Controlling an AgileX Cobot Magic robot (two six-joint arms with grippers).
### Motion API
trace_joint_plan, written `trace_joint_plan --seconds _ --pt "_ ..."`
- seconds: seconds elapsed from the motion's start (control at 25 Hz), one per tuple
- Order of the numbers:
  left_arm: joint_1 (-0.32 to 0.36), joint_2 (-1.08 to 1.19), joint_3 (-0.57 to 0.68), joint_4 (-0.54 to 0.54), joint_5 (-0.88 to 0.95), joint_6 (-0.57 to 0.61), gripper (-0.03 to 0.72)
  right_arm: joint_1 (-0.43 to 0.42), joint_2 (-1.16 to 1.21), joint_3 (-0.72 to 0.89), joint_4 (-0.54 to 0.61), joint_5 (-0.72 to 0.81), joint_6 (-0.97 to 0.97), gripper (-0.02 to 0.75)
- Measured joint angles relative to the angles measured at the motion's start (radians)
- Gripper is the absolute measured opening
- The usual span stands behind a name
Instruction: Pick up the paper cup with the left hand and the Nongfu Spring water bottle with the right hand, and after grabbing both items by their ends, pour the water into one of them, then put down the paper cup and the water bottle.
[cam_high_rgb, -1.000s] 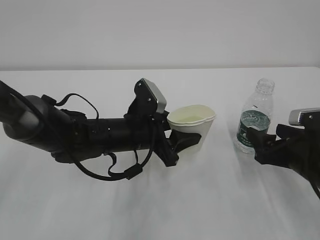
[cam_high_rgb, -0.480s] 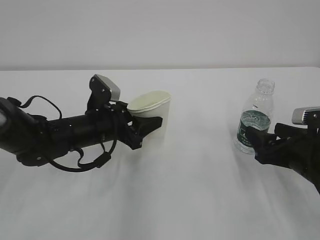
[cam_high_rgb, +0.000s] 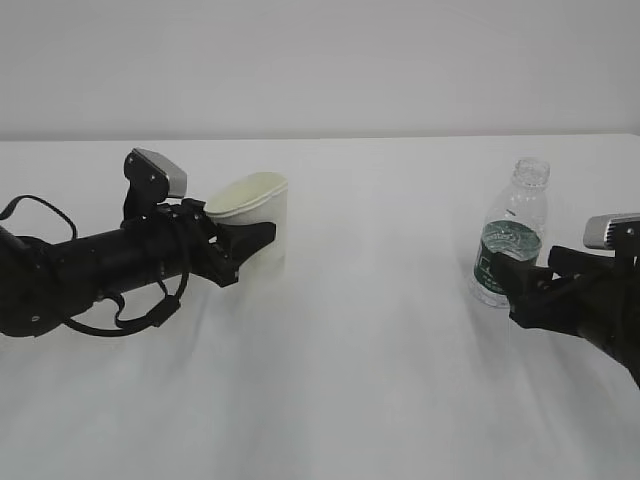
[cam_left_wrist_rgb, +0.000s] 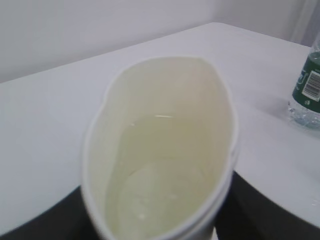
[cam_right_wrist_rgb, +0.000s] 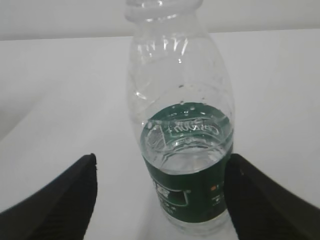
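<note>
At nine o'clock on the bench (cam_high_rgb: 380, 400), the left tool (cam_high_rgb: 245, 243) is clamped on the paper cup (cam_high_rgb: 255, 215), squashing its rim oval; the water (cam_left_wrist_rgb: 160, 175) inside could slop out if released abruptly. At three o'clock, the right tool (cam_high_rgb: 520, 290) stands apart around the Nongfu Spring water bottle (cam_high_rgb: 510, 245), and withdrawing could clip and topple it.

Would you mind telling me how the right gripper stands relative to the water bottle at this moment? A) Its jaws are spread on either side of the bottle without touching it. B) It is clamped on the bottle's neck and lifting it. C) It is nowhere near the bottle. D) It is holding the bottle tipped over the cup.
A: in the right wrist view the right gripper has a jaw on each side of the upright water bottle, with bare table showing between them.
</note>
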Motion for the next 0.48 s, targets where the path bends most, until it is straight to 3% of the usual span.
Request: trace_joint_plan --seconds 0.48 --pt "0.109 0.000 0.000 -0.009 -0.004 0.028 0.393 0.000 0.000 0.000 -0.002 0.000 0.025 0.589"
